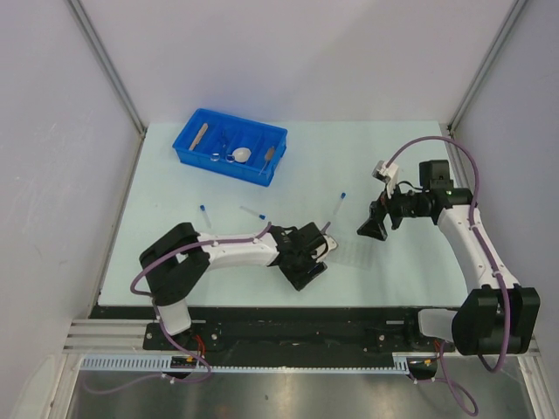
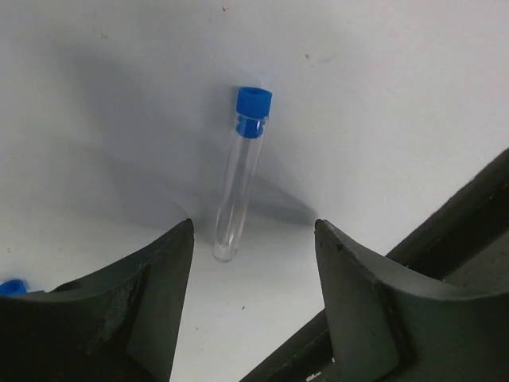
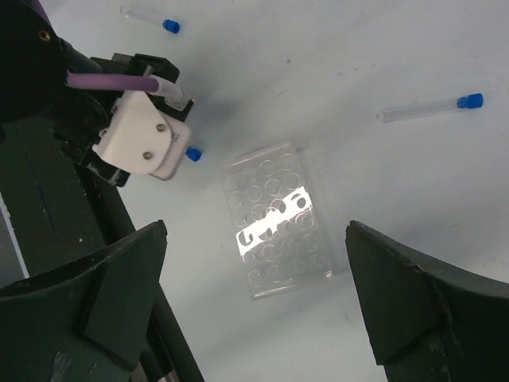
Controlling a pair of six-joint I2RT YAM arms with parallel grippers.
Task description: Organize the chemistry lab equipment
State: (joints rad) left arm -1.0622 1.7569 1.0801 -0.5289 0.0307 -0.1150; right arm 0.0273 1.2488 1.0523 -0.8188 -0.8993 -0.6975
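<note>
Blue-capped tube point(image 2: 238, 183) lies on table point(image 2: 398, 95) between parted left fingers point(image 2: 151, 302), untouched; right fingers point(image 3: 103, 294) gape above clear tube rack point(image 3: 274, 219).

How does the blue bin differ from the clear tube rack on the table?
The blue bin is opaque and coloured; the tube rack is clear. The bin holds items, among them a white dish and a wooden stick; the rack's holes look empty. The bin sits far back on the left; the rack lies nearer the near edge, about mid-width. Both rest on the table.

Lab test cell: blue-capped tubes point(image 3: 429, 109), clear tube rack point(image 3: 274, 219), white walls point(image 1: 306, 61).
</note>
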